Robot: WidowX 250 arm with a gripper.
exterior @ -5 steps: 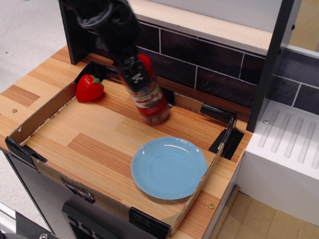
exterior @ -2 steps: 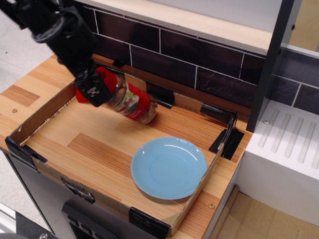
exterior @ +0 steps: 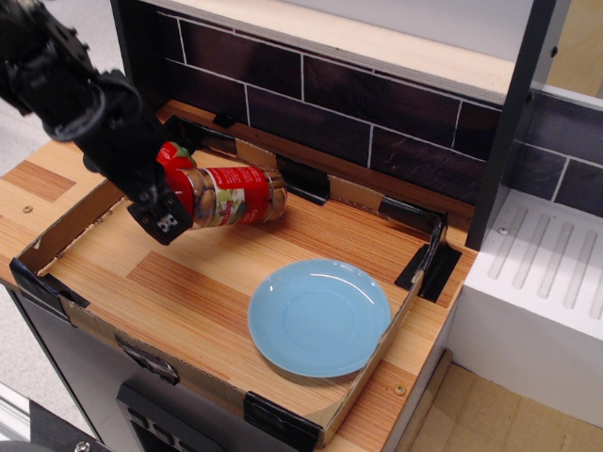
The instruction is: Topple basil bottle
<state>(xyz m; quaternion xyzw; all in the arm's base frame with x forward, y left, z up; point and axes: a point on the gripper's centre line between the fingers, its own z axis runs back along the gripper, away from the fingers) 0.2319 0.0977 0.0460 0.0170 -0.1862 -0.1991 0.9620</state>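
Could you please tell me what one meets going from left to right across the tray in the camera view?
gripper → basil bottle, lying on its side → blue plate

Bright, even light, sharp (arm sl. blurred)

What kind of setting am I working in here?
Probably a mock kitchen counter for testing: a wooden countertop backed by dark tile, with a shallow taped cardboard tray holding a light blue plate and a clear red-labelled spice jar.
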